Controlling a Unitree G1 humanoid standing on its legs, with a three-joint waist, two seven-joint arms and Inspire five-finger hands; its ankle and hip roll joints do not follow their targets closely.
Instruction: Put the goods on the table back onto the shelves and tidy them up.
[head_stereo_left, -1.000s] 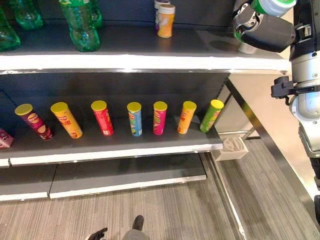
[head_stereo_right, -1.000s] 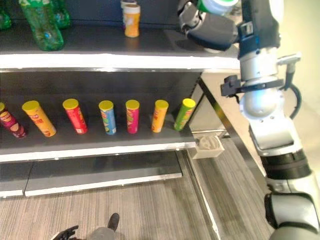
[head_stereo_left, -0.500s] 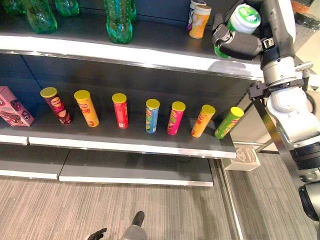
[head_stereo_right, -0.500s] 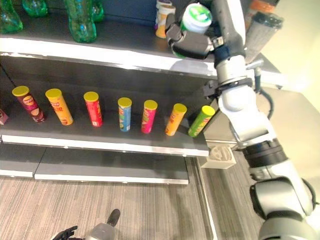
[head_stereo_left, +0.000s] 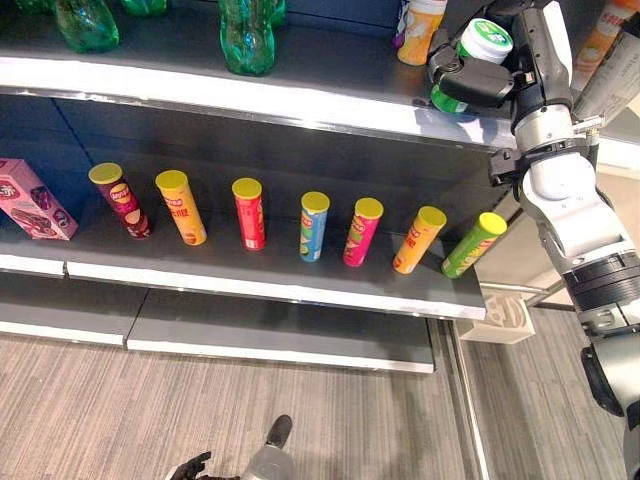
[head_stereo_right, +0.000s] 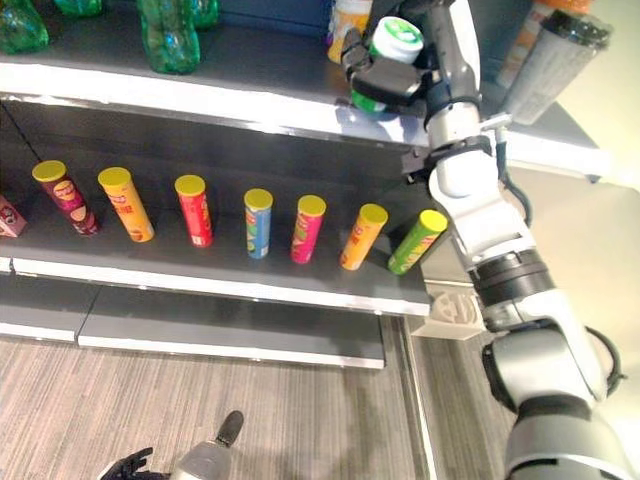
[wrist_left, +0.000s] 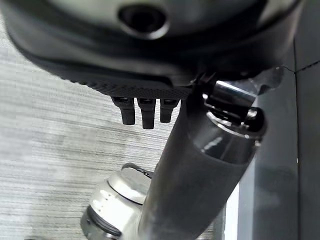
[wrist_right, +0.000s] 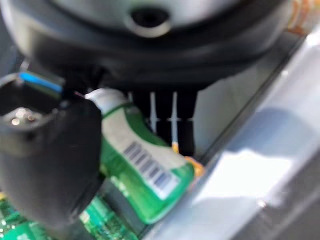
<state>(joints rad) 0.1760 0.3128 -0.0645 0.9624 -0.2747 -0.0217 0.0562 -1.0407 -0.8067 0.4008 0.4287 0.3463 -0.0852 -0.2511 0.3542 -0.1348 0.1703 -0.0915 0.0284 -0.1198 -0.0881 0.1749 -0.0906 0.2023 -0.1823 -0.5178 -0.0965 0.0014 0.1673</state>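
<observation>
Right wrist view: my right hand (wrist_right: 60, 150) is curled round a green-and-white bottle (wrist_right: 142, 167), thumb on one side, fingers (wrist_right: 165, 120) on the other, with the bottle's barcode label facing the camera. In the left eye view that same hand (head_stereo_left: 480, 85) holds the bottle (head_stereo_left: 478, 50) tilted at the front edge of the top shelf (head_stereo_left: 300, 95), its white-and-green cap (head_stereo_left: 486, 38) pointing up and toward me. Just behind my hand, further in on the shelf, stands an orange cup with a white lid (head_stereo_left: 420, 22). Well off to my hand's left on the same shelf stand green plastic bottles (head_stereo_left: 248, 35). To my hand's right, tall tube containers (head_stereo_right: 552, 62) stand on an adjoining shelf.

Below my hand, the middle shelf (head_stereo_left: 260, 285) carries a row of leaning snack tubes with yellow lids (head_stereo_left: 315, 225); the green one (head_stereo_left: 472, 245) lies nearest under my hand, and a pink box (head_stereo_left: 30, 200) sits at the far left end.

My left hand (head_stereo_left: 192, 468) hangs low over the striped floor (head_stereo_left: 120, 410), with its fingers (wrist_left: 142, 110) hanging loose, holding nothing.
</observation>
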